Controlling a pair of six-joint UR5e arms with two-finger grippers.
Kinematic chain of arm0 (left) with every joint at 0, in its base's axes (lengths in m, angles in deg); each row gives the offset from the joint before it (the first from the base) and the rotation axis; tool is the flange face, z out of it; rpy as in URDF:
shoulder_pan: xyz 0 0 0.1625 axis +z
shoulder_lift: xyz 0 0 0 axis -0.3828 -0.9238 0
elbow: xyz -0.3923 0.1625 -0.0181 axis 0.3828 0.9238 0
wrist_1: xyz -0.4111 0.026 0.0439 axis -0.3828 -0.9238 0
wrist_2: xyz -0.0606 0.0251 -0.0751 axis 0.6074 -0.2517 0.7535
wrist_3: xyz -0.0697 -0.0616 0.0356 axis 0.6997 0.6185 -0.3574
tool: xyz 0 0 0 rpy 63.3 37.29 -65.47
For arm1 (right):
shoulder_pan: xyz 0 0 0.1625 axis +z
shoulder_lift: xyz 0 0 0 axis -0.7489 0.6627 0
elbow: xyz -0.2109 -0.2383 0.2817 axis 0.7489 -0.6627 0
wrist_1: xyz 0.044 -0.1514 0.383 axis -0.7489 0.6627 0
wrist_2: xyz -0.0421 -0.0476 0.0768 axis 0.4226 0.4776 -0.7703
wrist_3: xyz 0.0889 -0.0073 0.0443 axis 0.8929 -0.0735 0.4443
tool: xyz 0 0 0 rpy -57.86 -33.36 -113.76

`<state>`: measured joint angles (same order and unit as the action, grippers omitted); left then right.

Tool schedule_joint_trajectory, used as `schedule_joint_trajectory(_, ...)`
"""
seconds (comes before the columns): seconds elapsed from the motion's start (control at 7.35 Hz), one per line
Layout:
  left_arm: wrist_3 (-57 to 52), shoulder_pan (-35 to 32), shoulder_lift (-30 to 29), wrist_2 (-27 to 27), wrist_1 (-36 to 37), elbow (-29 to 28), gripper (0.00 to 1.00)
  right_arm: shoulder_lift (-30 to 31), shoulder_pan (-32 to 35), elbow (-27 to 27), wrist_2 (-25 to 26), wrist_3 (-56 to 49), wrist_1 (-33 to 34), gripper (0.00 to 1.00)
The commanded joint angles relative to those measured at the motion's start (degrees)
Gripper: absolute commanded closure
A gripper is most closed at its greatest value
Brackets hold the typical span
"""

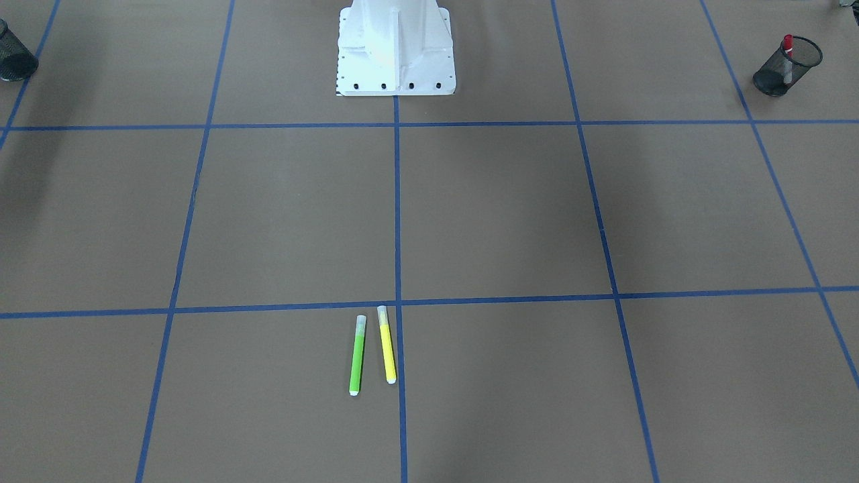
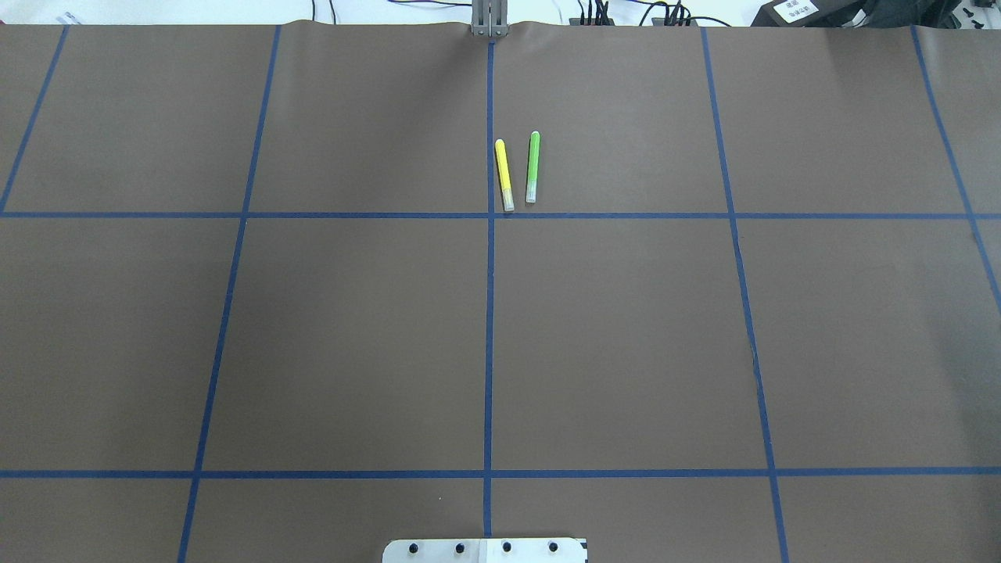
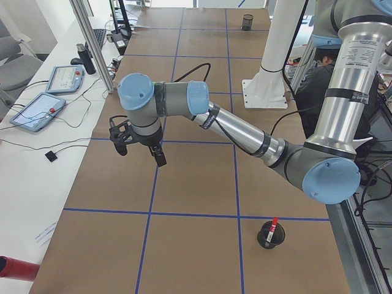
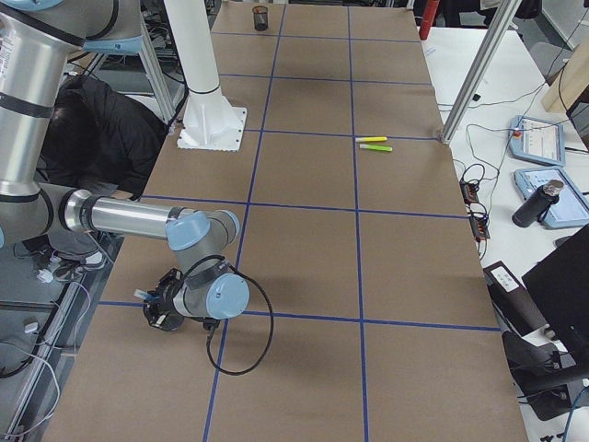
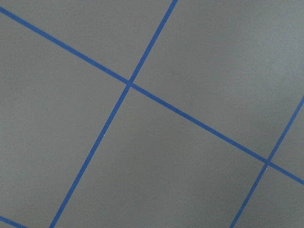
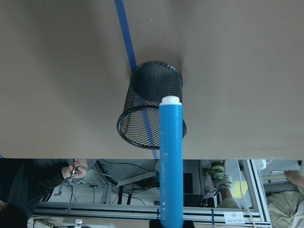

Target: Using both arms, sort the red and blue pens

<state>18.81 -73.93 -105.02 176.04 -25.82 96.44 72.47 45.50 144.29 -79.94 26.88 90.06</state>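
The red pen (image 1: 787, 48) stands upright in a black mesh cup (image 1: 789, 67) at the table end on my left; the exterior left view shows the red pen (image 3: 274, 223) too. In the right wrist view the blue pen (image 6: 171, 161) sticks out from my right gripper (image 4: 156, 309), white end first, over the rim of a second mesh cup (image 6: 151, 114). That gripper is shut on it. My left gripper (image 3: 138, 144) hangs above the table's far-side squares. It is wide open. It holds nothing that I can see.
A green marker (image 1: 358, 355) and a yellow marker (image 1: 386, 344) lie side by side near the table's middle line. The white pedestal (image 1: 396, 50) stands at the robot's edge. A person in dark clothes (image 4: 92, 129) sits behind the robot.
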Motion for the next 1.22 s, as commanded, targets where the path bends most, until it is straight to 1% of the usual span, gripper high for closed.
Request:
schedule_joint_trajectory(0.0,3.24,0.64,0.36,-1.68,-2.96,1.82,0.00,3.79,-0.04,-0.28,-4.37,-0.76,1.74,1.00)
schedule_joint_trajectory(0.27,3.33,0.64,0.37,-1.87,-2.96,2.19,0.00,5.45,-0.04,-1.33,-6.66,-0.76,2.72,1.00)
schedule_joint_trajectory(0.41,3.33,0.64,0.37,-1.87,-2.96,2.62,0.00,5.47,-0.04,-3.60,-8.07,-0.58,2.98,1.00)
schedule_joint_trajectory(0.68,3.33,0.64,0.46,-1.95,-2.96,3.07,0.00,5.55,-0.04,-6.51,-9.04,-0.49,3.07,1.00)
schedule_joint_trajectory(0.82,3.33,0.64,0.46,-1.95,-2.88,3.15,0.00,5.55,-0.13,-6.78,-10.18,-0.32,3.07,0.66)
schedule_joint_trajectory(0.95,3.42,0.64,0.63,-1.95,-2.87,3.33,0.00,5.55,-0.04,-6.87,-10.45,-0.32,2.99,0.20)
schedule_joint_trajectory(1.09,3.42,0.64,0.63,-1.95,-2.79,3.33,0.00,5.38,-0.13,-6.87,-10.54,-0.32,2.72,0.01)
